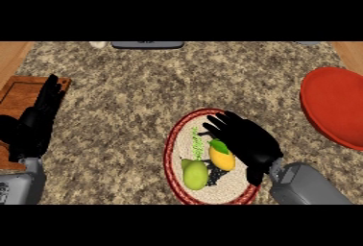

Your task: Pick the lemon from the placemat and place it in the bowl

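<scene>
A yellow lemon (223, 159) with a green leaf lies on the round placemat (178, 139), which is cream with a red rim. A green pear-like fruit (196, 174) lies just left of the lemon. My right hand (248, 139) hovers over the placemat's right half with fingers spread and straight, open, its palm right beside and partly above the lemon. The red bowl (333, 108) sits at the right edge, partly cut off. My left hand (39, 120) rests open at the far left, fingers pointing up.
A wooden cutting board (18, 93) lies under the left hand at the counter's left edge. A grey object (147, 44) and a small pale item (98, 44) sit at the far edge. Speckled granite spans between placemat and bowl.
</scene>
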You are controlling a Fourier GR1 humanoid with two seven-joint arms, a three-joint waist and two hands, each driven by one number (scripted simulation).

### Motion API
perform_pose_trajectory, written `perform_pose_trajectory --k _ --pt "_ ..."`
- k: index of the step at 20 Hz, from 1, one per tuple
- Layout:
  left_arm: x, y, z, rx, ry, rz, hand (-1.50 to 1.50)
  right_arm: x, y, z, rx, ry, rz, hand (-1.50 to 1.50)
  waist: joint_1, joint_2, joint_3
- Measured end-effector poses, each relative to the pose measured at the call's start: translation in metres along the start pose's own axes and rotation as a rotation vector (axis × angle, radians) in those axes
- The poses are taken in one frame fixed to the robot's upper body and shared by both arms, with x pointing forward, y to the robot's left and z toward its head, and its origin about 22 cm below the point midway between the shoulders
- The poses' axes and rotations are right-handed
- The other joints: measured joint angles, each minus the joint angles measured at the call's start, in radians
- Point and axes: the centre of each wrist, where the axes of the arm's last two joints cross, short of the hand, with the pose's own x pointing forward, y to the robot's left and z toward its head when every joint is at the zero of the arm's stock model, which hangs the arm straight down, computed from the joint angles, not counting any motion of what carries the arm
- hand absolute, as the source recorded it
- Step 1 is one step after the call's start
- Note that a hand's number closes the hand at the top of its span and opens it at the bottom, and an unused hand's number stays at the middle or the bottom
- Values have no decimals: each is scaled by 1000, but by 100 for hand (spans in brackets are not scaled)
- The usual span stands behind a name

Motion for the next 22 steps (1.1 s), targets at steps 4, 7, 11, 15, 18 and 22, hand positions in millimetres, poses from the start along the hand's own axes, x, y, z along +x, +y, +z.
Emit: perform_pose_trajectory --k 4,7,11,15,18,22 --pt "0 8 -1 -4 -3 0 0 0 12 -1 33 11 7 -150 0 0 0" --pt "-1 7 3 0 1 0 0 4 23 -4 42 19 0 -150 0 0 0" --pt "4 8 -1 -1 2 7 0 2 25 -7 30 18 -3 -150 0 0 0" --pt "5 1 4 1 2 9 0 6 29 -25 22 30 -6 -150 1 0 0" --pt "5 6 1 5 1 3 0 3 37 -33 30 38 -13 150 1 0 0" --pt "8 2 7 2 -3 0 0 4 43 -40 68 13 -28 150 2 -1 -1"
